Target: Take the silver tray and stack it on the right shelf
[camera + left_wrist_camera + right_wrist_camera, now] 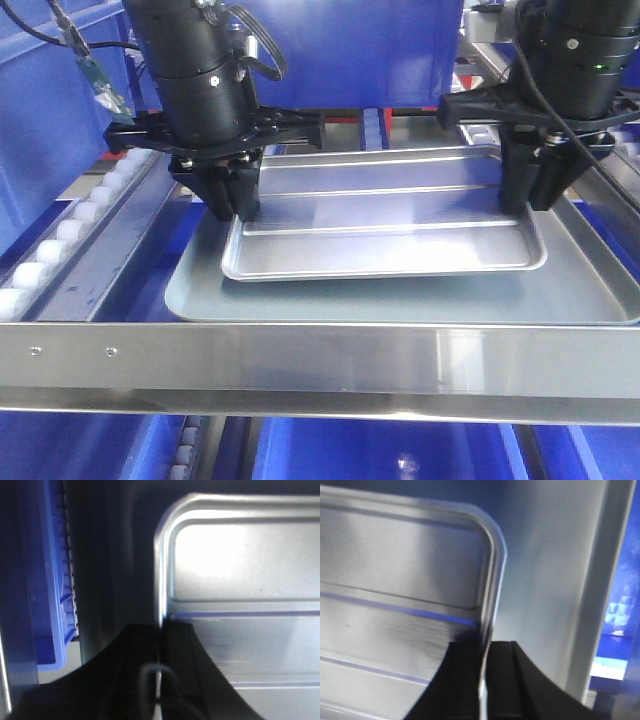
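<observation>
The silver tray, shiny with two long ridges, sits over a larger dull grey tray on the right shelf, behind its brushed-steel front bar. My left gripper is shut on the silver tray's left rim. My right gripper is shut on its right rim. In the left wrist view the left gripper pinches the rim of the silver tray. In the right wrist view the right gripper pinches the rim of the silver tray.
White roller rails run along the shelf's left side. Blue bins stand behind, at the left and below. The grey tray's floor shows right of the silver tray. A blue bin edge lies left.
</observation>
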